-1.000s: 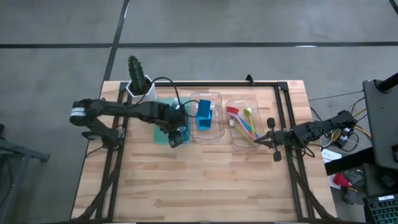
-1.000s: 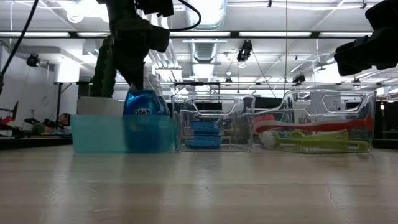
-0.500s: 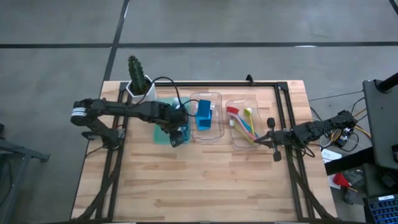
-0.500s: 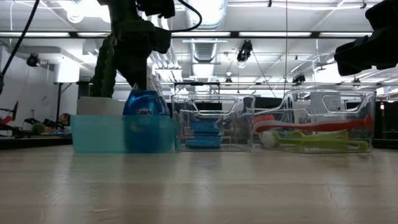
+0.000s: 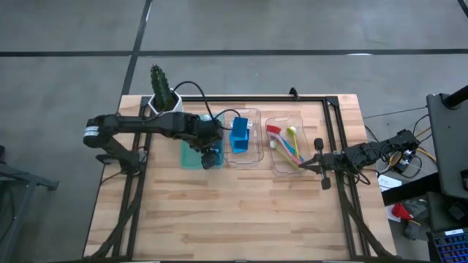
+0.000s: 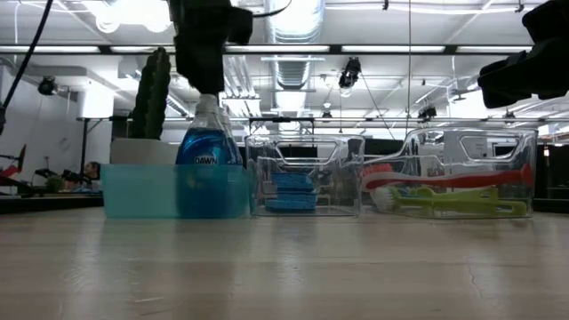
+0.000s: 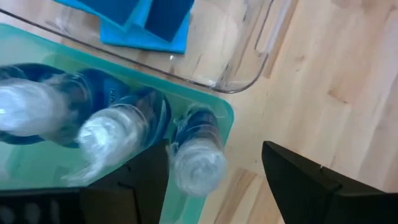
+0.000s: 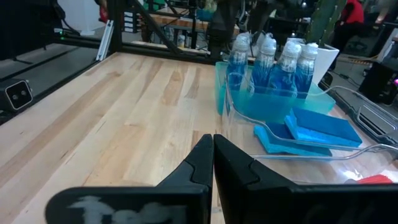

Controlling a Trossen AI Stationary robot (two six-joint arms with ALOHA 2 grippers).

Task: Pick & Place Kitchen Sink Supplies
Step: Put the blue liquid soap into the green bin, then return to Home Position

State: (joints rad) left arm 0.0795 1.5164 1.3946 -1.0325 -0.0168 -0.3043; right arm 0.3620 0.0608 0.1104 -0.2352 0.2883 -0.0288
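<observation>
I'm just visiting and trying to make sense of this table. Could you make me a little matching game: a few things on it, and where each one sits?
Things:
1. dish soap bottles
2. blue sponges
3. long-handled brushes
4. potted cactus

Places:
A. right-hand clear bin
B. table corner, outside every bin
C. teal bin, under the open left end effector
D. middle clear bin

Pairs: 1-C, 2-D, 3-A, 4-B

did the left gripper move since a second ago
Yes. In the low view the left gripper has lifted clear above the bottle standing in the green tray, fingers open; earlier it reached down around the bottle's neck.
</observation>
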